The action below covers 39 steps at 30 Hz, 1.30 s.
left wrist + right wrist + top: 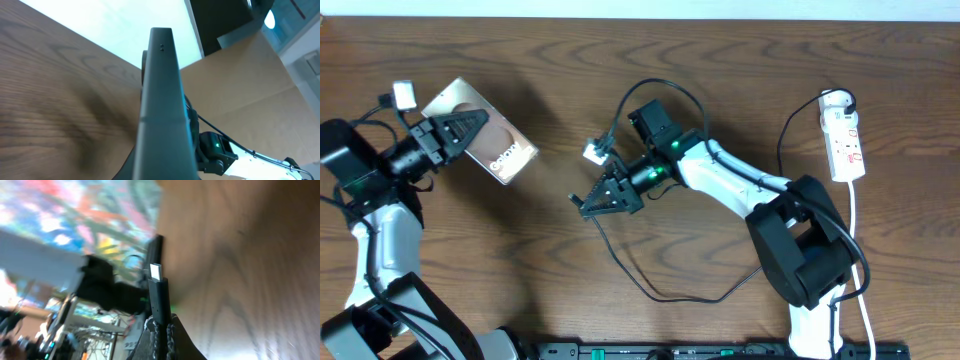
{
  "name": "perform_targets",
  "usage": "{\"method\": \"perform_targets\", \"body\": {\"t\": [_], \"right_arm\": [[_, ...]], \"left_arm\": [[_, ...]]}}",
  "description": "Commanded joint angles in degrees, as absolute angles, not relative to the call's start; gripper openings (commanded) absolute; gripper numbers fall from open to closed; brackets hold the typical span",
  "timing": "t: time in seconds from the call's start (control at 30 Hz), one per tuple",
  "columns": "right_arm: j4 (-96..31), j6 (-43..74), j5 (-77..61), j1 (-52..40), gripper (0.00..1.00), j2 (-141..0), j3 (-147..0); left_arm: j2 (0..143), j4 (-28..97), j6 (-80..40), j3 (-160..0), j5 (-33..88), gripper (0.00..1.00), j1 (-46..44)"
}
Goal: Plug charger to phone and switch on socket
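Over the wooden worktop, socket far right, my left claw clamps the phone, my right claw the charger plug.

- left arm: white links, black joint housings
- right arm: same white shell, bulky black elbow, green LEDs at the wrist
- left gripper, right gripper: black, tapered triangular fingers
- white wrist camera, thin black camera cable looped off the right arm

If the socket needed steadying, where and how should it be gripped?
Across its narrow width at mid-length, from above: the socket lies flat, long and slim, with a white plug on its far end and a white cord leaving the near end.
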<state>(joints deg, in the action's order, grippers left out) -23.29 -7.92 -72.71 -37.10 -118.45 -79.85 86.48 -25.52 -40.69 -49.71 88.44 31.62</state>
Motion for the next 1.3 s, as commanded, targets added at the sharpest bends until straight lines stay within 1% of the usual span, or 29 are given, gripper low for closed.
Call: {"method": "perform_targets", "body": {"t": [0.0, 0.13, 0.3, 0.6, 1.07, 1.27], "right_arm": [[-22.6, 1.8, -61.3, -38.9, 0.01, -118.4, -80.4], [-22.5, 2.8, -54.3, -40.6, 0.01, -117.0, -80.8], [-22.0, 2.6, -50.1, -41.1, 0.01, -114.1, -80.8], [-20.3, 0.3, -50.7, -41.3, 0.01, -110.7, -80.8], [-18.5, 0.4, -50.7, -43.7, 0.01, -108.9, -80.9], [-17.3, 2.3, -49.6, -43.7, 0.01, -107.9, -81.0]], "left_arm": [[85.8, -25.8, -41.2, -49.8, 89.9, 0.07, 30.3], [85.8, -25.8, -41.2, -49.8, 88.9, 0.07, 30.1], [85.8, -25.8, -41.2, -49.8, 88.1, 0.07, 30.1], [85.8, -25.7, -41.2, -49.8, 87.8, 0.08, 30.1], [85.9, -24.0, -41.1, -49.8, 87.9, 0.07, 30.0], [85.9, -24.1, -40.5, -49.8, 87.8, 0.07, 28.7]]}}
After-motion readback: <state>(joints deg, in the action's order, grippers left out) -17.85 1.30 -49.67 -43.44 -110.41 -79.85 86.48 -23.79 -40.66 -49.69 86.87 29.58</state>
